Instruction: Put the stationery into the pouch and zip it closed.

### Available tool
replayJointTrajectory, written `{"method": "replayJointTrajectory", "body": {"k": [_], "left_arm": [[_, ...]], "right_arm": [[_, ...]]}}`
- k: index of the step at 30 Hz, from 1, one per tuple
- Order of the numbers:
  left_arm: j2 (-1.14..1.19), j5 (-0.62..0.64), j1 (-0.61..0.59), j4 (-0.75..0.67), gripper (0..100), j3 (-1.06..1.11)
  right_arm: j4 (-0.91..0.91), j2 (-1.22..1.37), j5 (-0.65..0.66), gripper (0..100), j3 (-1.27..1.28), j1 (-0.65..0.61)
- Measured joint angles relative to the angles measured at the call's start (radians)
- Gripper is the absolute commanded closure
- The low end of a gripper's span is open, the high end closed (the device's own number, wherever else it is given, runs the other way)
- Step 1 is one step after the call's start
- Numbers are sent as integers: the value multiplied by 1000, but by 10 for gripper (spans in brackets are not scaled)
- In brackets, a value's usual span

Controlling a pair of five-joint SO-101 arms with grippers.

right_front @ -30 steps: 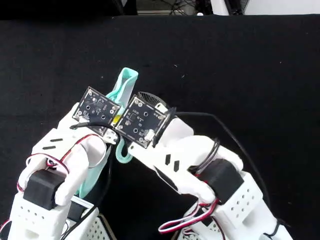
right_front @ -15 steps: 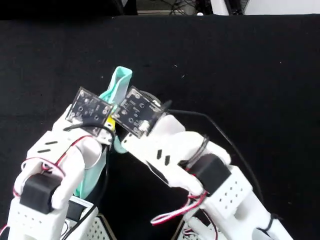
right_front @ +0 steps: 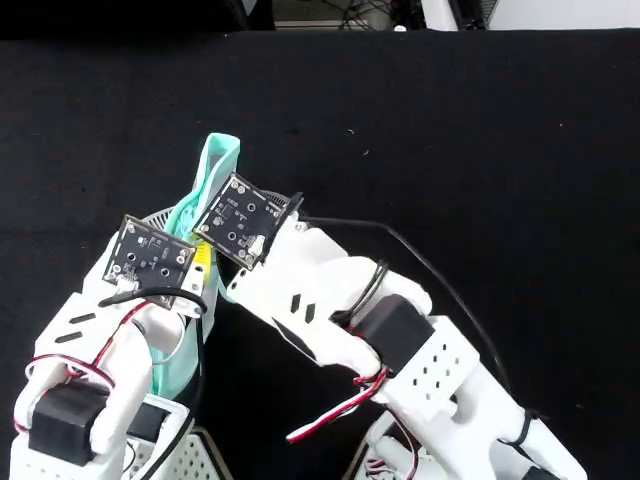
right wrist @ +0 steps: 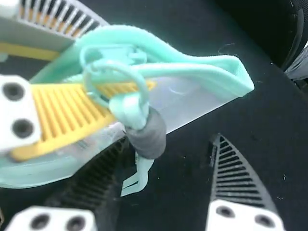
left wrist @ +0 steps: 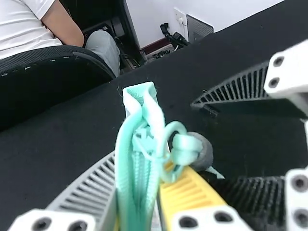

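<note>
Pouch [right_front: 215, 165], mint: long axis 6-to-12 o'clock in the high view, pinched by left end effector [left wrist: 142, 183]; zip pull [right wrist: 144, 132] (grey bead) between spread fingers of right end effector [right wrist: 178, 159], the nearer one.

Black cloth over the table [right_front: 480, 130], reaching nearly to the top edge of the high view. Beyond it, white wall [right_front: 570, 12] at upper right, loose cables [right_front: 350, 10] at top centre. Black office chair [left wrist: 48, 62] beside the table's far edge.
</note>
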Motion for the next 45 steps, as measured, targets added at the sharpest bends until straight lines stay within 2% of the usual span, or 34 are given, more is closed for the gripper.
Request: {"method": "replayJointTrajectory", "body": {"k": [6,13,18,22,28,35,40,45], "left_arm": [[-2,0,18,0,966,0],[-2,0,32,0,966,0],[-2,0,32,0,966,0],[-2,0,32,2,966,0],[-3,0,32,28,966,-14],[37,0,46,35,966,-38],[164,3,115,40,969,-118],[215,5,147,64,968,-161]], "right_arm": [[64,3,28,744,-114,-2],[72,6,29,753,-121,2],[72,6,29,927,-121,2],[29,8,69,987,-120,3],[6,8,92,985,-103,8],[3,5,92,980,-104,97],[8,5,92,833,-104,118],[21,5,87,850,-94,130]]}}
